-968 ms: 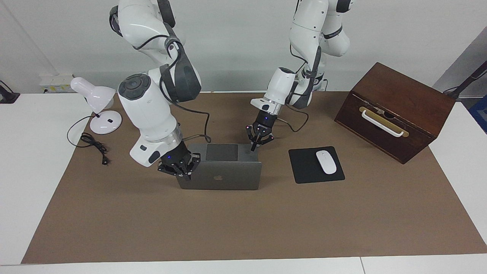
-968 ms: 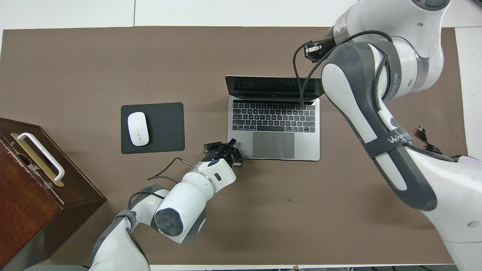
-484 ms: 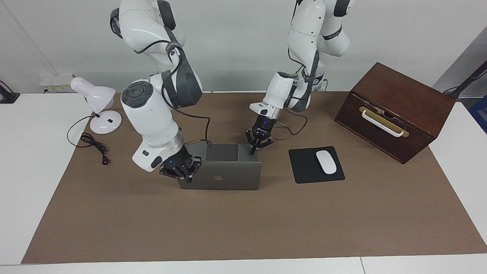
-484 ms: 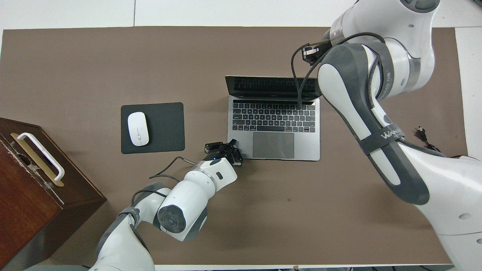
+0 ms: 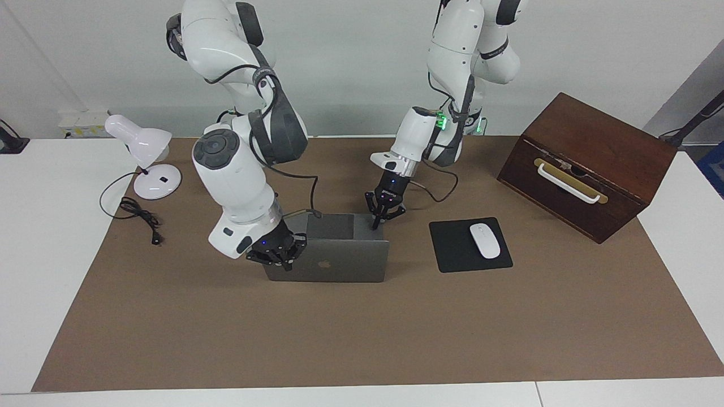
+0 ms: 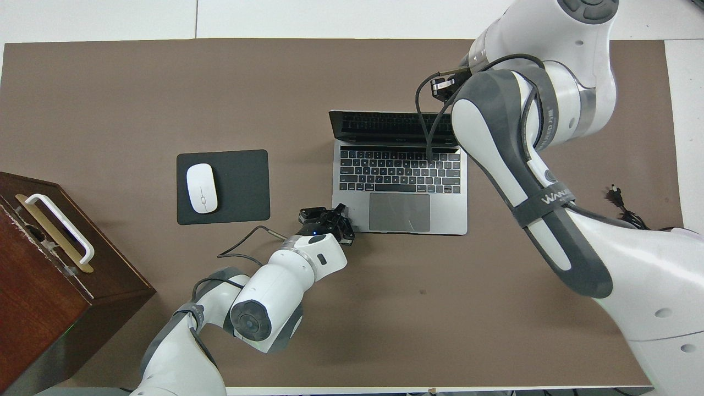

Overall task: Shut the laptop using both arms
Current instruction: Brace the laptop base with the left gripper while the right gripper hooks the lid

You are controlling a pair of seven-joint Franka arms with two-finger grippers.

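The silver-grey laptop [image 5: 339,260] stands open in the middle of the brown mat, its lid with the apple logo roughly upright and its keyboard [image 6: 400,170] facing the robots. My right gripper [image 5: 279,259] is at the lid's upper corner toward the right arm's end; in the overhead view the arm hides it. My left gripper [image 5: 375,225] is shut, pointing down, with its tip on the base's corner nearest the robots toward the left arm's end, and it also shows in the overhead view [image 6: 341,212].
A black mouse pad [image 5: 452,249] with a white mouse [image 5: 485,241] lies beside the laptop toward the left arm's end. A wooden box [image 5: 588,164] with a white handle stands past it. A white desk lamp [image 5: 144,147] and its cord [image 5: 138,215] are at the right arm's end.
My right arm has shifted toward the laptop, bringing its gripper onto the lid's corner. My left gripper has dropped slightly onto the base's corner. The lid's angle looks the same.
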